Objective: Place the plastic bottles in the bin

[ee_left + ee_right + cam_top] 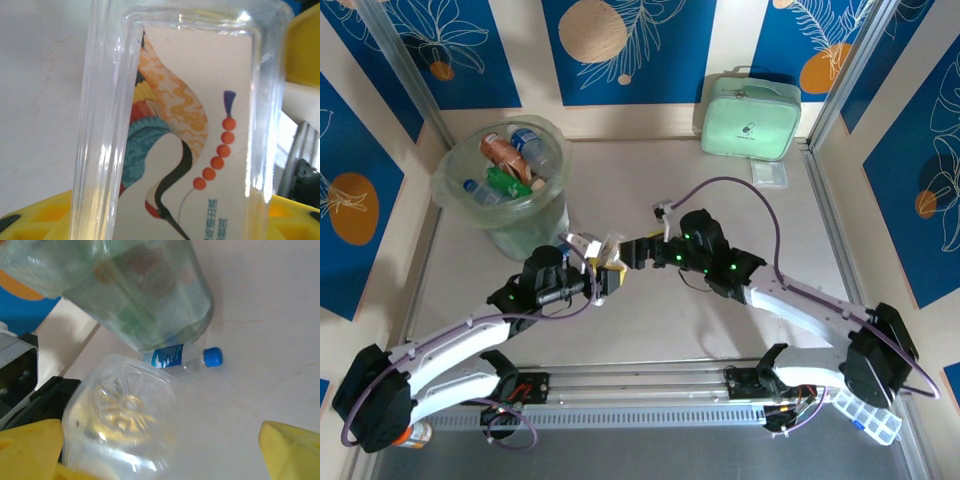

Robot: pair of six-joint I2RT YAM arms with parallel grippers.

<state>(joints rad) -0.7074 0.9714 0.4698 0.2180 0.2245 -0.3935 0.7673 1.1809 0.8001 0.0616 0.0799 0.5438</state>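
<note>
At the near edge of the table [650, 330], a small orange-topped jar [415, 435] sits by the left arm's base and a clear compartment box [870, 418] lies by the right arm's base; both arms reach inward and their tips meet over mid-table.

The left gripper [603, 268] has its yellow fingers [40, 215] closed on a clear bottle [190, 125], a square-sided one whose label shows a crane and a string of orange beads; the bottle fills the gap between the fingers and is held off the table.

The right gripper [632, 250] faces it from just beside, with its yellow fingers [290, 450] spread wide; the bottle's ribbed base lies against one finger and well apart from the other, so this gripper grips nothing.

Just beyond, a small bottle [180, 356] with a blue cap and a blue label lies on its side on the table, touching or nearly touching the foot of the bin [520, 235].

The bin stands upright at the far left, lined with a clear bag, and holds several bottles [510, 165], one with a red-orange label, one green, others clear with blue.

At the back right, a mint-green case [750, 118] leans against the wall, with a small clear packet [769, 174] lying flat before it.
</note>
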